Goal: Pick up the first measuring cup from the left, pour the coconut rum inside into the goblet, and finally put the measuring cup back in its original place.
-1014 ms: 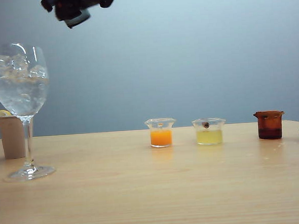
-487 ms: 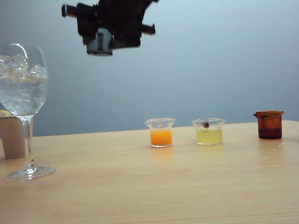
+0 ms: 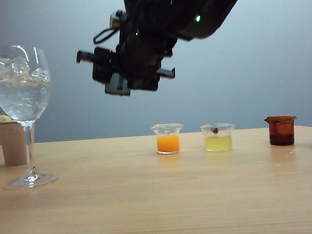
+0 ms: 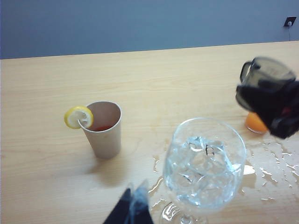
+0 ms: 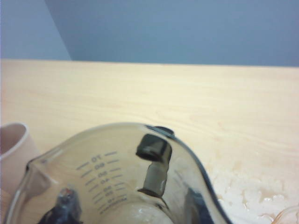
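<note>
Smoky measuring cup (image 4: 267, 77) carried above the tabletop (image 3: 161, 201)
Right gripper (image 3: 122, 71) grips it aloft, clearing the goblet (image 3: 21, 83); left gripper (image 4: 133, 210) looks closed, idle.

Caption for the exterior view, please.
Right gripper carries the smoky measuring cup above the table, between the ice-filled goblet and the orange cup.

Pale wooden table (image 3: 150, 202) with goblet (image 3: 23, 104), paper cup (image 3: 12, 143), three small cups, spilled droplets (image 4: 271, 168).
</note>
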{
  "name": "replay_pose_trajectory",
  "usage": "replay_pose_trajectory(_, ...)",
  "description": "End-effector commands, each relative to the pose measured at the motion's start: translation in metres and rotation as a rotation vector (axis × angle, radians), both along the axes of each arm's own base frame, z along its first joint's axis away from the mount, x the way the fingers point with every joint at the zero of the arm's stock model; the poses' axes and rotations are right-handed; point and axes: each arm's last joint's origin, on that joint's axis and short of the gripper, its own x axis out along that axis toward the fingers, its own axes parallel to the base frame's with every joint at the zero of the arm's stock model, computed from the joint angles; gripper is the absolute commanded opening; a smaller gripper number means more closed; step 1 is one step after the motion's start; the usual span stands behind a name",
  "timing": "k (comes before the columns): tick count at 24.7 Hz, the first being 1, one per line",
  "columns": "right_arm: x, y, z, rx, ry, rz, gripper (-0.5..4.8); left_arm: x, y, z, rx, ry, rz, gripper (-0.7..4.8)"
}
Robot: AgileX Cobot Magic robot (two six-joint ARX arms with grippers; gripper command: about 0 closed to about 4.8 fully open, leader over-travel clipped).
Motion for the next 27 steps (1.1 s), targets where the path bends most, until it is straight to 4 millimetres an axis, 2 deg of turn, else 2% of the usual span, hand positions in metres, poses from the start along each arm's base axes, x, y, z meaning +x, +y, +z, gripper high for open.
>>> replay_pose_trajectory(1, 0.001, 0.008, -0.010, 0.026, -0.017, 0.008, 0.84, 0.000, 0.000, 0.002, 0.000, -0.012, 0.004, -0.04)
replay_pose_trajectory(7, 0.008, 0.015, -0.049, 0.062, 0.052, -0.007, 0.84, 0.000, 0.000, 0.002, 0.000, -0.012, 0.004, -0.04)
replay_pose_trajectory(13, 0.016, 0.020, -0.073, 0.061, 0.074, -0.017, 0.84, 0.000, 0.000, 0.002, 0.000, -0.012, 0.004, -0.04)
replay_pose_trajectory(27, 0.048, 0.039, -0.086, 0.055, 0.071, -0.034, 0.84, 0.000, 0.000, 0.002, 0.000, -0.012, 0.004, -0.04)
